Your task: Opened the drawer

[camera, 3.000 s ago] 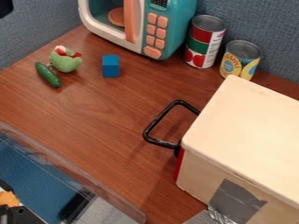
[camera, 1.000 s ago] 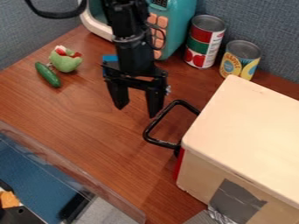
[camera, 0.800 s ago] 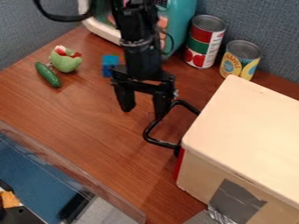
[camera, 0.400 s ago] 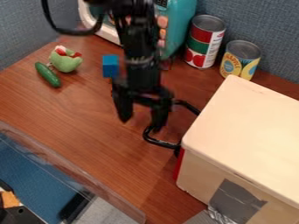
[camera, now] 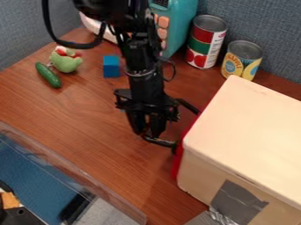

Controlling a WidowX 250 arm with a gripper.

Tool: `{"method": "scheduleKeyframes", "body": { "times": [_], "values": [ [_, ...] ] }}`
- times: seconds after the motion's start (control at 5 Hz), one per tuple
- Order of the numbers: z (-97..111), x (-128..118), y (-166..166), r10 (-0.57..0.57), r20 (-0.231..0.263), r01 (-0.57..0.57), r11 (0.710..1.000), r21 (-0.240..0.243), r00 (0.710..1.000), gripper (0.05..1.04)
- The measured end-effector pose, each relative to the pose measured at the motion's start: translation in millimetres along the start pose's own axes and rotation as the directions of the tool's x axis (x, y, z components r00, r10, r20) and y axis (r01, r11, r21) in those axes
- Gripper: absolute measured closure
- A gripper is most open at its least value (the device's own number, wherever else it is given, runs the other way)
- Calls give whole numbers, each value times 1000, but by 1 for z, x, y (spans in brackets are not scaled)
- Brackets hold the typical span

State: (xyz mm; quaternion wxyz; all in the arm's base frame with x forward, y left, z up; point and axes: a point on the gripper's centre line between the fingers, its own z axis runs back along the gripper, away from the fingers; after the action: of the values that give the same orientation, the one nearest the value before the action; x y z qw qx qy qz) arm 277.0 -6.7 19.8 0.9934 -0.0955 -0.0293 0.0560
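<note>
Drawer point(camera: 178, 165) a little way out of the box point(camera: 247, 118), hand point(camera: 147, 132) closed on the black handle point(camera: 166, 143).
Red edge of the drawer visible along the box's left side, hand pointing down at the handle's outer part. Grey tape point(camera: 235, 200) on the box's near side. Short can point(camera: 241, 60) behind the box, tall can point(camera: 204, 41) just beside it. Teal microwave point(camera: 181, 26) farther back, partly behind the arm point(camera: 141, 66). Blue block point(camera: 111, 67) left of the arm, then green toy point(camera: 66, 63) with cucumber point(camera: 48, 75) just beside, all on the brown bench point(camera: 70, 110).
</note>
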Motion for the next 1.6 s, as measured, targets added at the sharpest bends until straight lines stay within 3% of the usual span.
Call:
{"method": "scheduleKeyframes", "body": {
  "times": [0.2, 0.4, 1.0, 1.6],
  "values": [
    [0, 1, 0, -8, 6, 8, 1000, 3, 1000, 898],
    [1, 0, 7, -23, 0, 23, 999, 25, 1000, 939],
    [23, 2, 61, -23, 1, 22, 989, 146, 1000, 941],
    [46, 5, 80, -8, -17, 11, 988, 156, 1000, 942]
  ]
}}
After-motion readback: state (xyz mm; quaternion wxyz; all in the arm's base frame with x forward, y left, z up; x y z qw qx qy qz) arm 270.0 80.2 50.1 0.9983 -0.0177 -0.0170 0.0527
